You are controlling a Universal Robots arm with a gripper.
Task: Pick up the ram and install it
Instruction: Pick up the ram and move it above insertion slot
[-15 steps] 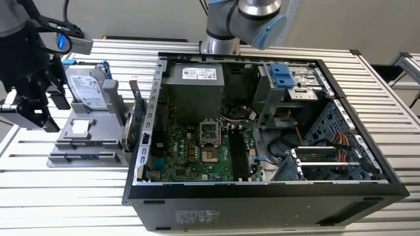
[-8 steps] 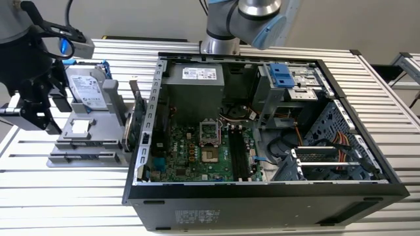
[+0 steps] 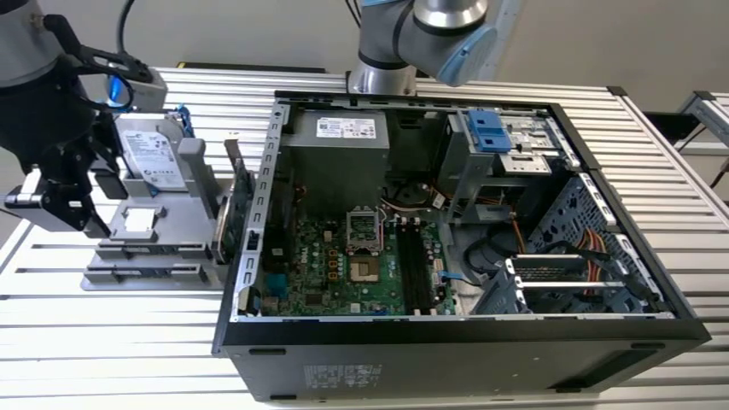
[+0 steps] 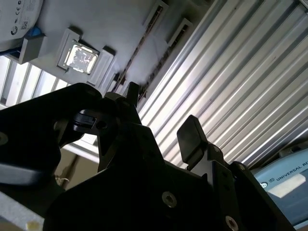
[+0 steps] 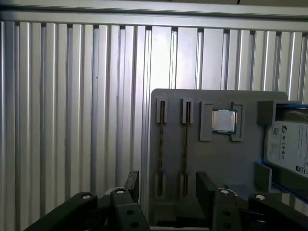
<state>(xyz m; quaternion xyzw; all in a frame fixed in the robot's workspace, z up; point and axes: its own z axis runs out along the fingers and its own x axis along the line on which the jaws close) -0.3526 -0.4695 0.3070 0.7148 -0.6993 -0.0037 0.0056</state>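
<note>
The ram (image 5: 160, 147) is a thin dark stick standing on edge in a slot of the grey holder (image 5: 192, 103). A second like stick (image 5: 184, 147) stands in the slot beside it. My gripper (image 5: 168, 188) hangs above the holder's near end, open, with nothing between its black fingers (image 5: 132, 184). In the first wrist view both slots fall within the gap between the fingers. In the exterior view the gripper (image 3: 91, 213) is at the left, over the holder (image 3: 142, 256). The second wrist view shows the gripper (image 4: 161, 118) with its fingers spread over the ribbed table.
An open computer case (image 3: 456, 329) lies on the ribbed table (image 3: 684, 171), with the motherboard's long black slots (image 3: 411, 265) inside. On the holder sit a silver processor (image 5: 224, 120), a hard drive (image 3: 154, 154) and a green expansion card (image 3: 234, 213) beside the case wall.
</note>
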